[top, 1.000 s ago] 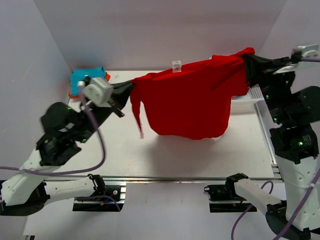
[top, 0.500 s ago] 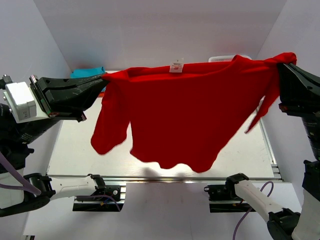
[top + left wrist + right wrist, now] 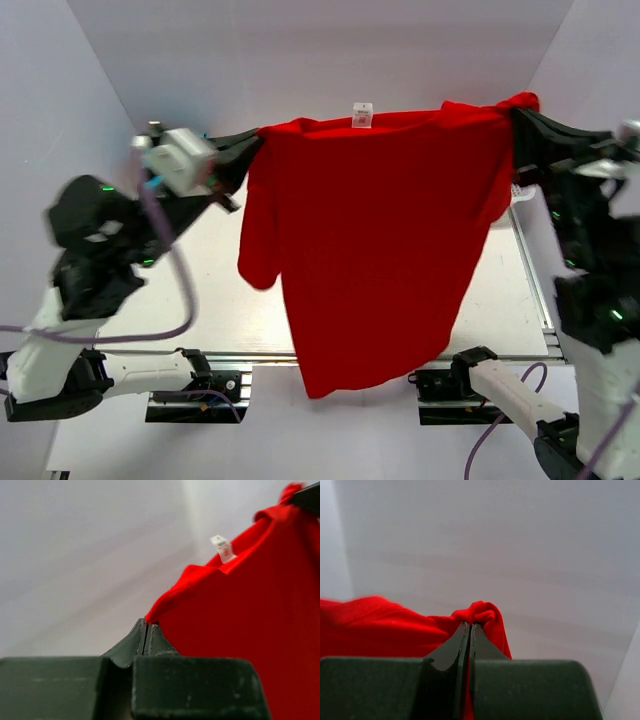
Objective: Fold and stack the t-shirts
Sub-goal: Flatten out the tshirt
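A bright red t-shirt (image 3: 375,230) hangs spread out in the air above the table, held by its two shoulders. Its white neck label (image 3: 362,115) sits at the top middle and its hem dangles past the table's near edge. My left gripper (image 3: 255,140) is shut on the shirt's left shoulder (image 3: 165,605); the dark fingers (image 3: 140,640) pinch the cloth at their tips. My right gripper (image 3: 515,108) is shut on the right shoulder, a red bunch (image 3: 482,612) sticking out above its fingertips. Other t-shirts are hidden behind the red one.
The white table (image 3: 220,300) lies below, with a metal rail (image 3: 250,357) along its near edge. Grey walls enclose the back and both sides. The arm bases (image 3: 190,380) sit at the bottom.
Both grippers have swung the hanging shirt: the arms rose and spread it wide, then came back inward. The shirt now hangs longer and straighter, with its hem over the near edge.
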### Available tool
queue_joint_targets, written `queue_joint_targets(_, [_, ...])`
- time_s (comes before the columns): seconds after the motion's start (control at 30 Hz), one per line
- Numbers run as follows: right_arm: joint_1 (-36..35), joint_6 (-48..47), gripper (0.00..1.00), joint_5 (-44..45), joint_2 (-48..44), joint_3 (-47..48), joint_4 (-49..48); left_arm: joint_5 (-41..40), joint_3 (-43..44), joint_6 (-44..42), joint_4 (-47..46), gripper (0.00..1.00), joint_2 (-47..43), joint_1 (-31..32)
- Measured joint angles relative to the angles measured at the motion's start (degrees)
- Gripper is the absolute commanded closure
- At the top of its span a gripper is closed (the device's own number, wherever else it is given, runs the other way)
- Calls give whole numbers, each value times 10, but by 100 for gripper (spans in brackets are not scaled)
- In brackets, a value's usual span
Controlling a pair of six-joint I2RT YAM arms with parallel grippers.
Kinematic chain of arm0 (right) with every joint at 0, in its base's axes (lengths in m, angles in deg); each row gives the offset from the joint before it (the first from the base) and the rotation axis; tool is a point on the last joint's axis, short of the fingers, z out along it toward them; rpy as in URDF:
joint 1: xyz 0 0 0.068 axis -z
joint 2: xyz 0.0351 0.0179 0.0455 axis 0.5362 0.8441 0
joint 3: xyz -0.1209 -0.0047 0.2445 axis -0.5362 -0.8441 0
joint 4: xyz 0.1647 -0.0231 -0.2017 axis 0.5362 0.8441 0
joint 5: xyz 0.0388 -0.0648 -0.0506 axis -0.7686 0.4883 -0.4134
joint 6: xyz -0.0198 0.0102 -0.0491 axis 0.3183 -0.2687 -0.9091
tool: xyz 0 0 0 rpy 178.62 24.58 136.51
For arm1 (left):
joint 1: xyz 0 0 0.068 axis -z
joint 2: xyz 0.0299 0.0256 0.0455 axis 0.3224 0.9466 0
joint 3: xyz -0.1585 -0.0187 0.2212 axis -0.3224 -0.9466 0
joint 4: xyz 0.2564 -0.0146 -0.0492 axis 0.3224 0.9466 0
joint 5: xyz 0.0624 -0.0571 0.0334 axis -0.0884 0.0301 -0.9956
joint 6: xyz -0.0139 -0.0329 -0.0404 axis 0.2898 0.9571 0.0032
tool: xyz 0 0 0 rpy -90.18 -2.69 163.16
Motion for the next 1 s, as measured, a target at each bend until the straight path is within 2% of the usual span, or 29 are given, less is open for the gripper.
queue_joint_targets(0.2, [2,-2,100,68,67,-131,-66,-196,-212,-48,-162,100,16,-1])
queue_joint_targets(0.3, [4,2,100,96,141,-173,-99,-285,-299,-81,-258,100,67,-13])
queue_joint_targets(0.4, [5,5,100,118,241,-180,-119,-348,-333,-107,-324,100,147,-44])
queue_joint_targets(0.53, [7,7,100,118,372,-169,-136,-393,-333,-110,-364,100,253,-112])
queue_joint_targets(0.7, [7,6,100,89,497,-115,-142,-407,-298,-60,-353,100,377,-200])
queue_joint_targets(0.83, [7,2,100,56,614,-13,-163,-384,-254,-9,-320,100,460,-263])
queue_joint_targets(1.0, [6,-20,100,10,761,128,-197,-357,-148,30,-289,100,567,-324])
